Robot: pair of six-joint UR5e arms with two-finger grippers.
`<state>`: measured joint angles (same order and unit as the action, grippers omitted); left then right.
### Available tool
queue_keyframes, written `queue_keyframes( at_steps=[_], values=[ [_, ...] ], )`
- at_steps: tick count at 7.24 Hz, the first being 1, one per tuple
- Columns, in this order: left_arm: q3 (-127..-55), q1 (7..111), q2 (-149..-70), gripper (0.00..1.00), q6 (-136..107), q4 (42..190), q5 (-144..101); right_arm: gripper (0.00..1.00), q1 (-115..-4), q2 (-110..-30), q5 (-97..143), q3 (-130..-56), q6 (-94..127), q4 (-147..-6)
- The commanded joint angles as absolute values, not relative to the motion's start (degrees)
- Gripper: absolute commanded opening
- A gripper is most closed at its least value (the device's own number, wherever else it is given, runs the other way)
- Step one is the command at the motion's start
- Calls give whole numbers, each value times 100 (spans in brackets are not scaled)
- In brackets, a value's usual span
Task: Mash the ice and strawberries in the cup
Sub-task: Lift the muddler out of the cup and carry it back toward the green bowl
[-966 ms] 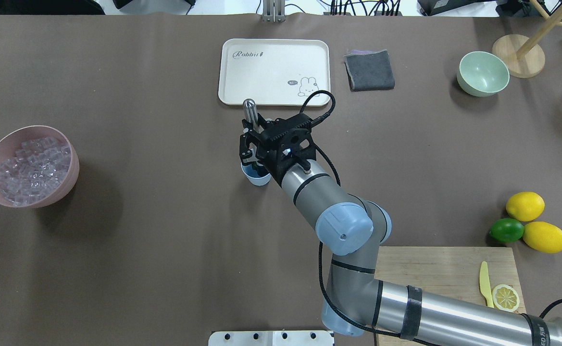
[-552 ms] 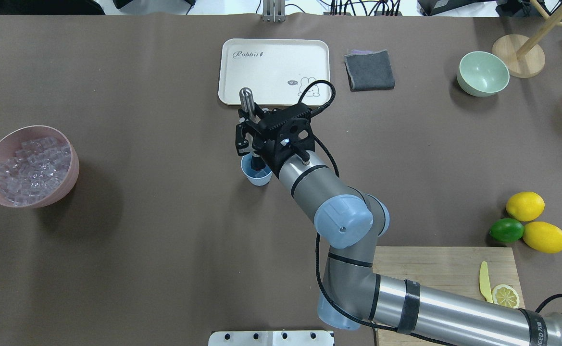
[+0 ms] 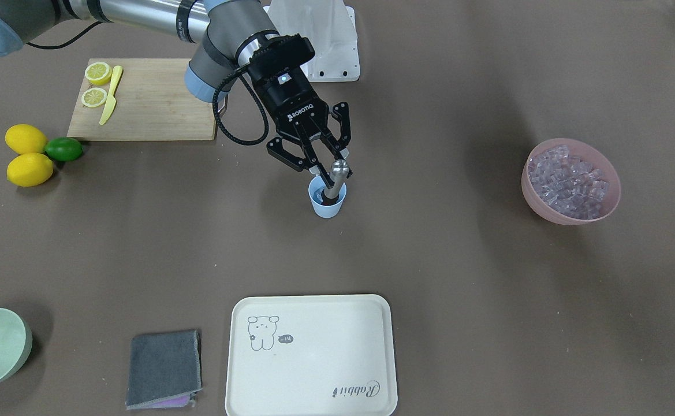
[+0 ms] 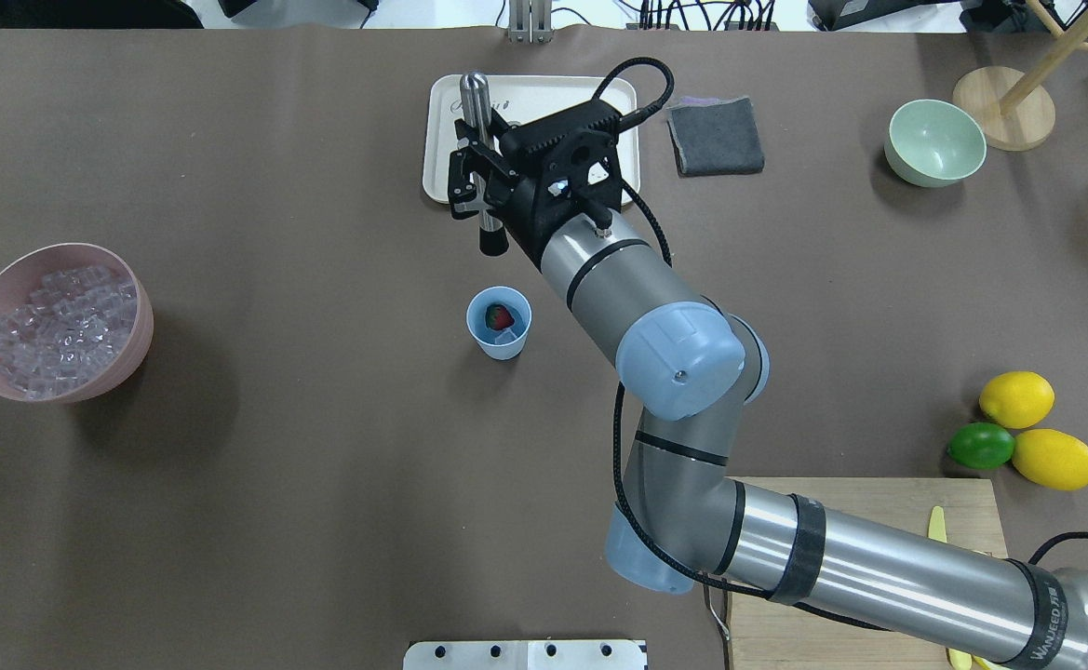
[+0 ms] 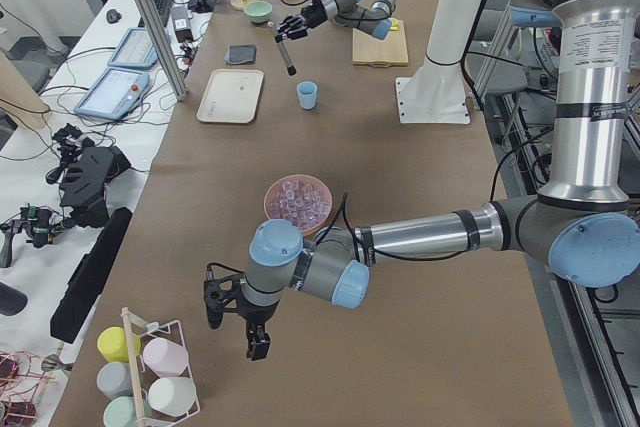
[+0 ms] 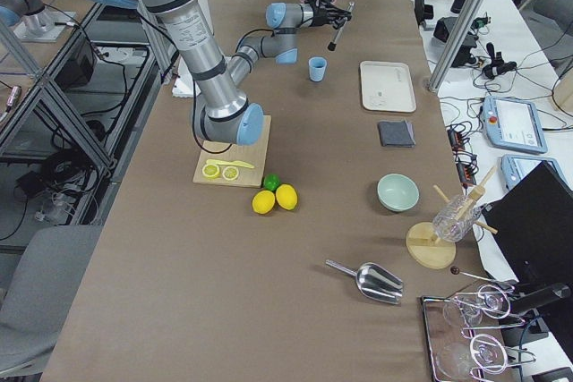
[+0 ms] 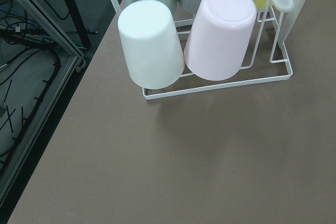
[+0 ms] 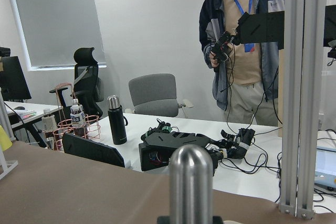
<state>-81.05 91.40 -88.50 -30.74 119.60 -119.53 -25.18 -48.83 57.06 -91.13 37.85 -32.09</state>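
Note:
The light-blue cup (image 4: 499,323) stands mid-table and also shows in the front view (image 3: 327,200). A red strawberry (image 4: 502,316) lies inside it; I cannot make out ice in the cup. My right gripper (image 4: 480,186) is shut on a steel muddler (image 4: 476,102) with a black tip. It holds the muddler upright above the table, on the cup's far side, near the tray. It also shows in the front view (image 3: 328,163). Ice cubes (image 4: 64,321) fill a pink bowl (image 4: 139,344) at the left. My left gripper (image 5: 255,339) hangs near a cup rack; it is open.
A white tray (image 3: 311,352) lies at the far edge, with a grey cloth (image 4: 716,135) and a pale green bowl (image 4: 934,141) to its right. Lemons and a lime (image 4: 1018,400) sit by a cutting board (image 4: 865,521). A wire rack of upturned cups (image 7: 210,40) is under the left wrist.
My right gripper has lifted the muddler out of the cup and carried it away toward the tray. The strawberry in the cup is now uncovered.

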Motion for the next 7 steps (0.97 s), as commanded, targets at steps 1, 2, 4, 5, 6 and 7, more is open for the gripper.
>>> queue_keyframes(
  at_steps=[1, 2, 4, 5, 6, 7],
  values=[
    [-8112, 9141, -8859, 97, -3076, 11962, -11953, 0, -2863, -4799, 6053, -9439, 3797, -3786],
    [-8121, 9141, -8877, 97, -3076, 11962, -11953, 0, -3065, -4790, 6291, -9544, 3806, -4136],
    [-8156, 9149, -8877, 97, -3067, 11962, -11953, 0, -3636, -4860, 7185, -9659, 3806, -5015],
    [-8156, 9149, -8877, 97, -3067, 11971, -11944, 0, -3874, -4947, 7694, -9659, 4119, -5253],
    [-8156, 9141, -8903, 97, -3067, 11971, -11788, 0, -4241, -5035, 8561, -9659, 4479, -5560],
    [-8165, 9141, -8929, 97, -3067, 11971, -11717, 0, -4750, -5219, 9666, -9650, 4491, -5885]
  ],
)
